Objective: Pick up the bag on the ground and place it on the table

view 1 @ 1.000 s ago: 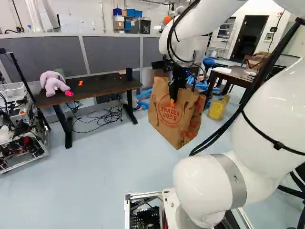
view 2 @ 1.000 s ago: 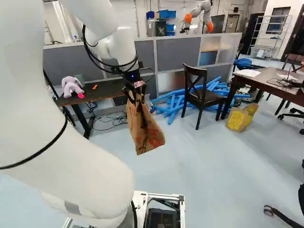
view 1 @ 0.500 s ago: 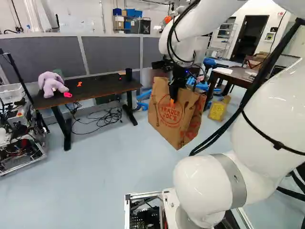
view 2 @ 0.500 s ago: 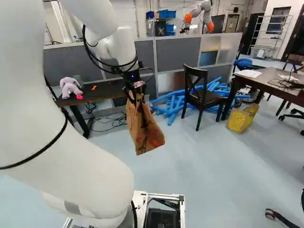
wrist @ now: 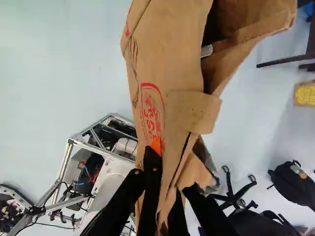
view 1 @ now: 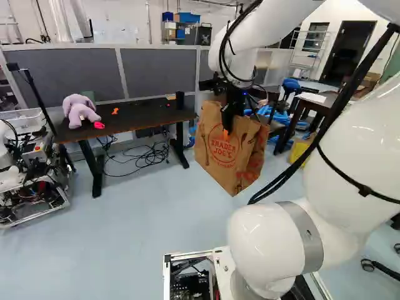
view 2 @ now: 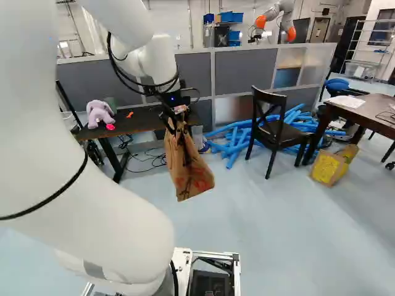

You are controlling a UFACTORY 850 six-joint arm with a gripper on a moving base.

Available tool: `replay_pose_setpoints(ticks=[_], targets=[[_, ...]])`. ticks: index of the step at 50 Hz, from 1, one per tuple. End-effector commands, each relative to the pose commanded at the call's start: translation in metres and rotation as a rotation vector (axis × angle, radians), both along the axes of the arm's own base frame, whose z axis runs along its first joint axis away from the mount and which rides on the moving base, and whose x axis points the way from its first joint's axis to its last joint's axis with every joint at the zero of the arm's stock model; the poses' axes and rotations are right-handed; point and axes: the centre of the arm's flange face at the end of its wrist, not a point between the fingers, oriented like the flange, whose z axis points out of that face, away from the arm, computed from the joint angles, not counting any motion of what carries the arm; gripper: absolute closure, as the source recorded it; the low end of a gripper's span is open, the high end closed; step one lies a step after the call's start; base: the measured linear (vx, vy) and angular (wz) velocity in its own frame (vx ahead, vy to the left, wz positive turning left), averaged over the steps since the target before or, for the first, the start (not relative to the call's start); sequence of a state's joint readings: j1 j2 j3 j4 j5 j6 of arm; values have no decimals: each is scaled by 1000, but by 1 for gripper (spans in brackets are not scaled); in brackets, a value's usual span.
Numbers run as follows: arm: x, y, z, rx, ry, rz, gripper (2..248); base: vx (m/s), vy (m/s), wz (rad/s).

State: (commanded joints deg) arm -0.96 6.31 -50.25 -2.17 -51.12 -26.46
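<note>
The black, two-fingered pincer is clamped on the upper edge of a creased brown paper bag with red print, which hangs below it. A long, dark-topped surface stands beyond the pincer, to its left.

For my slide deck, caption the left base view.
Paper grocery bag hanging from the robot's tool; at left, a lavender plush elephant on a dark desk.

My cables partly hide the yellow bag in the left base view. The wrist view crops my bag.
</note>
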Motion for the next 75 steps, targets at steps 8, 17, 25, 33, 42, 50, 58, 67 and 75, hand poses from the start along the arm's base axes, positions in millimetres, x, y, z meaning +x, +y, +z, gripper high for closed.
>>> replay_pose_setpoints(ticks=[8, 17, 25, 33, 42, 50, 58, 67, 75], targets=[[0, 0, 0, 0, 0, 0, 229, 181, 42, 179], [0, 0, 0, 0, 0, 0, 229, 174, 39, 172], [0, 0, 0, 0, 0, 0, 229, 176, 74, 166], [0, 0, 0, 0, 0, 0, 229, 180, 76, 171], [0, 0, 0, 0, 0, 0, 229, 178, 79, 175], [0, 0, 0, 0, 0, 0, 229, 180, 85, 179], [0, 0, 0, 0, 0, 0, 229, 177, 82, 170], [0, 0, 0, 0, 0, 0, 229, 175, 81, 176], [0, 0, 0, 0, 0, 0, 229, 166, 81, 174]])
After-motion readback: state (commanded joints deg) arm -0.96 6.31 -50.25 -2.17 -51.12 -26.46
